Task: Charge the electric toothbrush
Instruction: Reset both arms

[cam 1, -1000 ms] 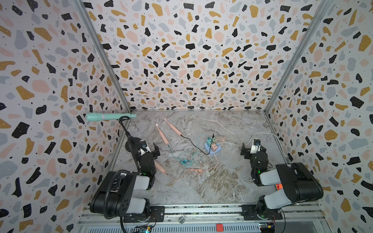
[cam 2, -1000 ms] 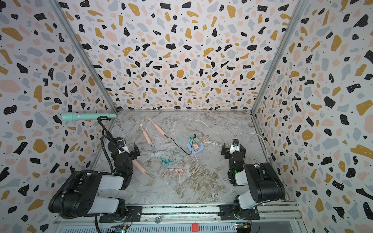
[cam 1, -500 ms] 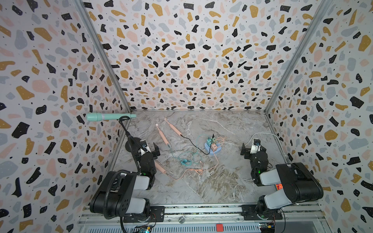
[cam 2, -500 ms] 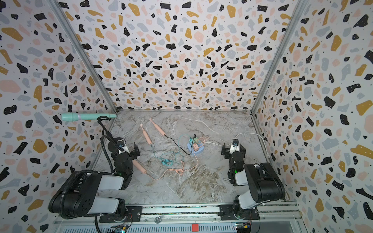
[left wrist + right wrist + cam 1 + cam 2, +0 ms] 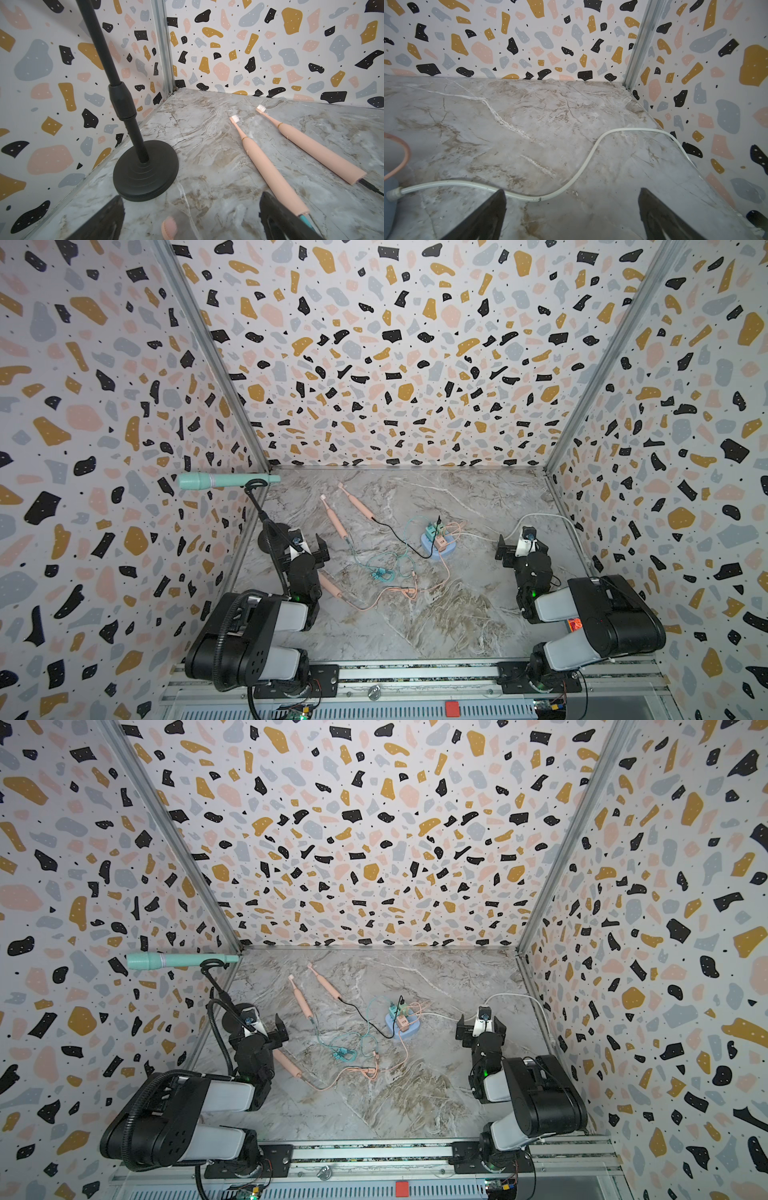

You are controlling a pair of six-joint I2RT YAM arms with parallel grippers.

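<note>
Three pink electric toothbrushes lie on the marble floor. Two lie side by side at the back left: one (image 5: 360,507) (image 5: 311,149) has a black cable (image 5: 399,537) at its base, the other (image 5: 334,519) (image 5: 268,166) a teal cable (image 5: 374,564). The third (image 5: 330,585) lies partly under my left arm, with a pink cable (image 5: 390,593) at its base; its brush head (image 5: 169,227) lies on the floor below my left fingers. All cables run to a blue charger hub (image 5: 438,543). My left gripper (image 5: 303,551) (image 5: 191,220) and right gripper (image 5: 519,549) (image 5: 571,216) are both open and empty.
A black microphone stand base (image 5: 270,537) (image 5: 145,170) stands close to my left gripper by the left wall, carrying a teal microphone (image 5: 224,481). A white cable (image 5: 540,516) (image 5: 583,164) runs from the hub past my right gripper to the right wall. Patterned walls enclose three sides.
</note>
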